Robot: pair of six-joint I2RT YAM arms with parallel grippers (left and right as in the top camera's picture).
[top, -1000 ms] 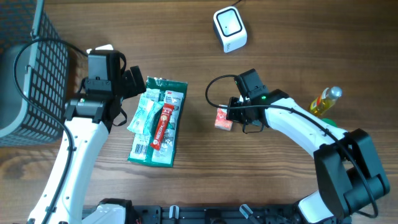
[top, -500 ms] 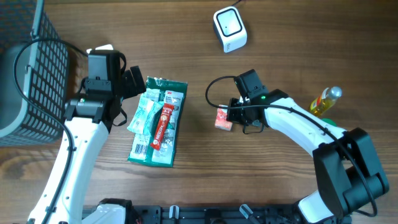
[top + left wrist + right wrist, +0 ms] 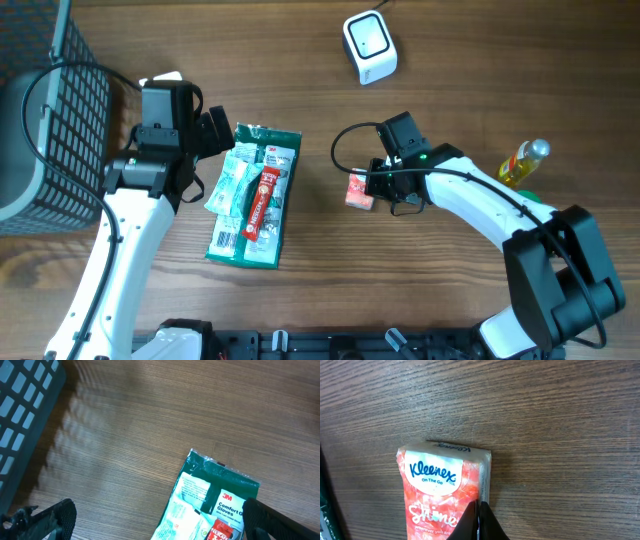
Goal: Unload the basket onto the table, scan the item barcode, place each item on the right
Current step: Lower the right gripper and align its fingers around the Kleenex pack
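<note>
A small red Kleenex tissue pack (image 3: 359,190) lies on the wooden table in the middle. My right gripper (image 3: 374,184) is shut, its joined tips resting on the pack's right edge (image 3: 479,506); nothing shows between the fingers. The pack (image 3: 442,490) lies flat, label up. The white scanner (image 3: 369,46) stands at the back, apart from both arms. My left gripper (image 3: 216,134) is open at the top left corner of a green glove packet (image 3: 256,196). In the left wrist view its fingers (image 3: 56,516) straddle bare wood and the packet's top (image 3: 220,495).
A red Nescafe stick (image 3: 262,200) and a white sachet (image 3: 228,188) lie on the green packet. A dark mesh basket (image 3: 50,130) fills the far left. A yellow bottle (image 3: 524,161) lies at the right, behind the right arm.
</note>
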